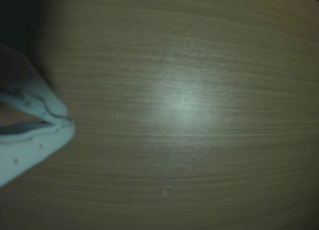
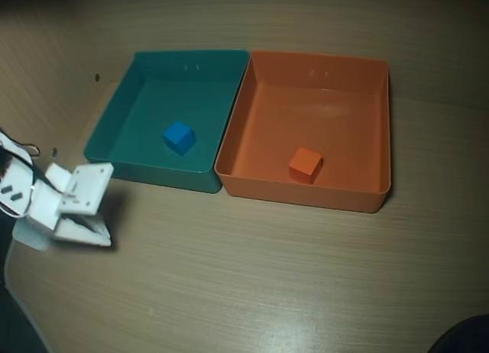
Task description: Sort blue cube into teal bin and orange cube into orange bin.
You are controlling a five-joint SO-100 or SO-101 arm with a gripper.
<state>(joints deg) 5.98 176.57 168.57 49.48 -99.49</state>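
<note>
In the overhead view you see two bins touching side by side: the left bin holds one cube, the right bin the other cube.

A small matte blue cube lies inside the shallow teal plastic bin; beside it, touching, the shallow orange plastic bin holds a small orange cube.

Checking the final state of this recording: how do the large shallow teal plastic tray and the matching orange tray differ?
The teal plastic tray sits left in the overhead view; the orange plastic tray sits right, its wall against the teal one's. The teal tray holds a small blue cube; the orange tray holds a small orange cube. The orange tray looks slightly bigger. Both are square, upright-walled and hold one cube.
</note>
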